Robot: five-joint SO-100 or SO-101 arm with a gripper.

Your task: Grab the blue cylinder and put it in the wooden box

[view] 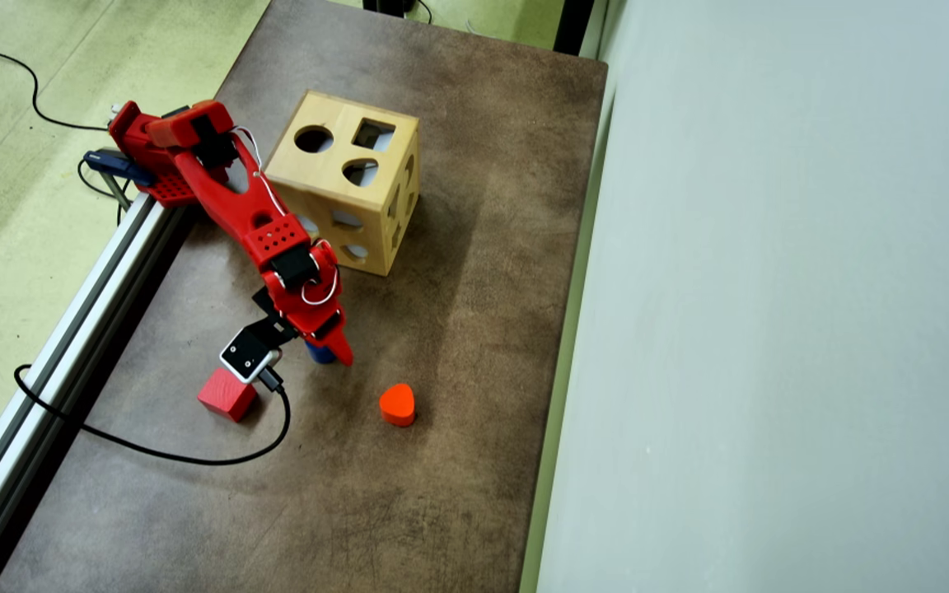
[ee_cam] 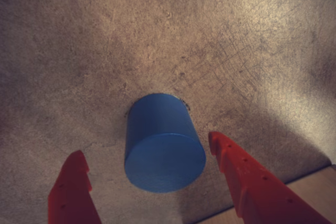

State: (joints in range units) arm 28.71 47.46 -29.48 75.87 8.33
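Observation:
The blue cylinder (ee_cam: 164,142) stands upright on the brown table. In the wrist view it sits between my two red fingers, with a gap on each side. My gripper (ee_cam: 147,145) is open around it, touching nothing. In the overhead view only a sliver of the blue cylinder (view: 319,355) shows under my gripper (view: 328,356). The wooden box (view: 347,192) stands behind my arm, with a circle, a square and a rounded cutout in its top face.
A red cube (view: 228,394) lies left of my gripper, beside the wrist camera's black cable (view: 194,457). An orange-red rounded triangular block (view: 397,404) lies to the right. A metal rail (view: 71,329) runs along the table's left edge.

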